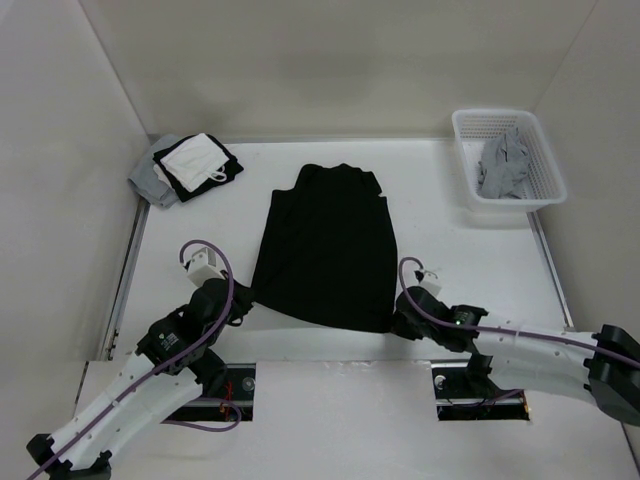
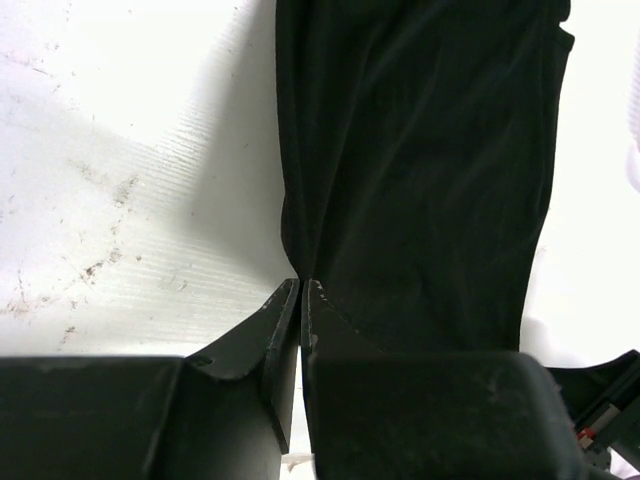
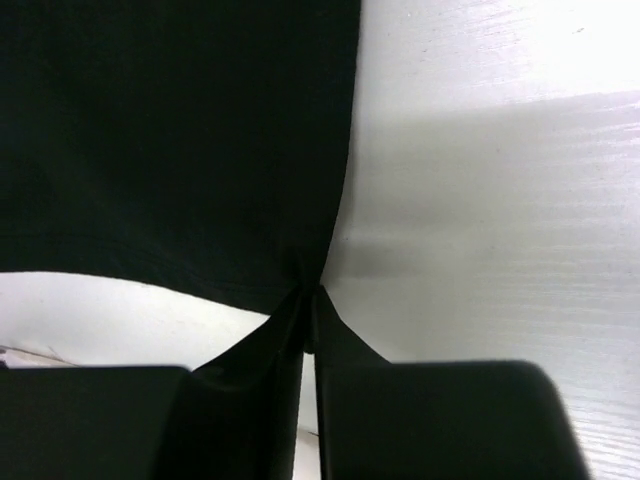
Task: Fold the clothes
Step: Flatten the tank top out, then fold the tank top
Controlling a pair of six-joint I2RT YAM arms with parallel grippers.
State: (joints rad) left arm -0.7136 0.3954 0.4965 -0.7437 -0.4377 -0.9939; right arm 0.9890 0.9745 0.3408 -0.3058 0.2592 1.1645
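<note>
Grey, white and black clothes form a pile (image 1: 187,165) far ahead of the left gripper (image 1: 243,298), off to its outer side. That gripper's dark fingers (image 2: 270,330) are pressed together on the near-left hem corner of the plain black garment (image 1: 325,250) of thin soft fabric. The garment lies spread flat on the white table (image 1: 480,270), stretching away from both sets of fingertips. The right gripper (image 1: 398,322) pinches the near-right corner, the fabric puckering into its closed tips. Holding both corners probably lets the arms carry the hem forward evenly. A white plastic basket (image 1: 505,215) holding a grey garment (image 1: 505,165) stands far ahead of the right fingers.
</note>
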